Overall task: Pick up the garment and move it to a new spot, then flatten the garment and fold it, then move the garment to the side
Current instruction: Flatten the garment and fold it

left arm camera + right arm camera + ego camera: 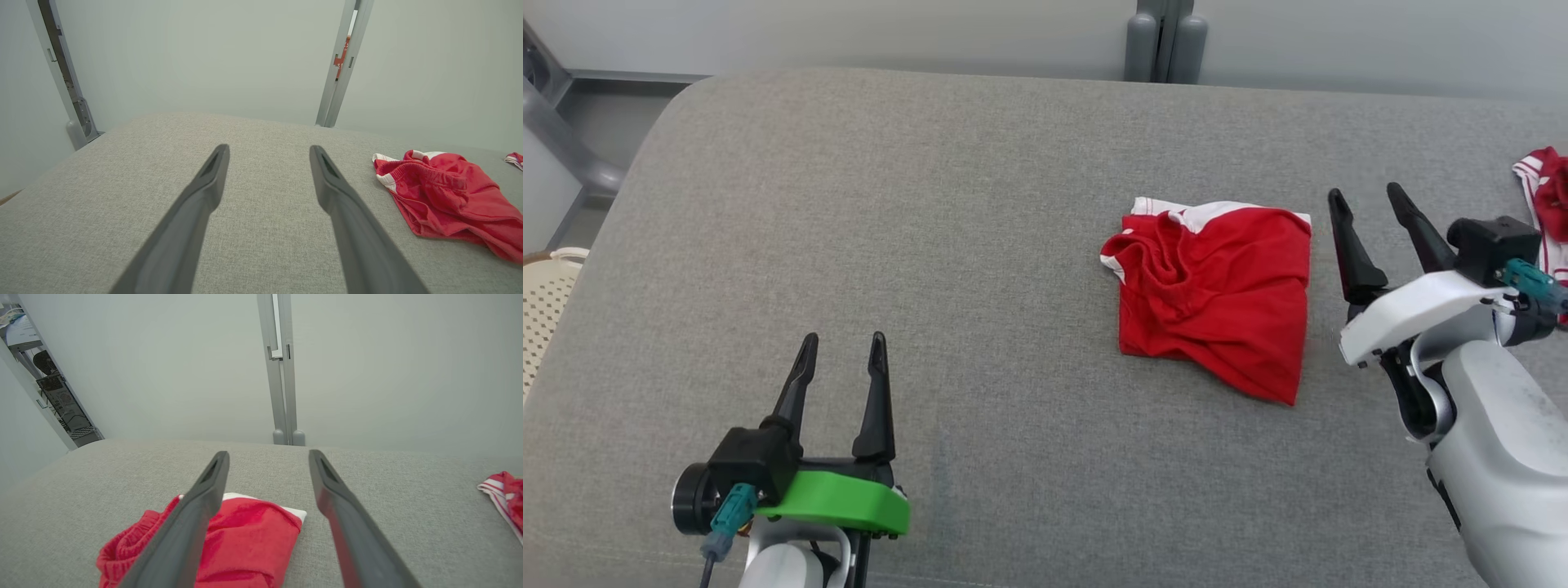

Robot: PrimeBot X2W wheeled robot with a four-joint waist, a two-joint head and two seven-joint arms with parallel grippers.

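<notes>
Red garment (1217,302) lies bunched beside my wide-open, empty right pincer (1364,192). Dragging it toward the counter's (931,245) right edge could unfold it.

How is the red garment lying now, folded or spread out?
Folded, loosely: the garment is a compact wrinkled square, layers doubled over, waistband bunched at its left edge.

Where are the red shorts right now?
In the head view the red shorts lie crumpled on the grey cushion, right of the middle, just left of the open right pincer.
</notes>
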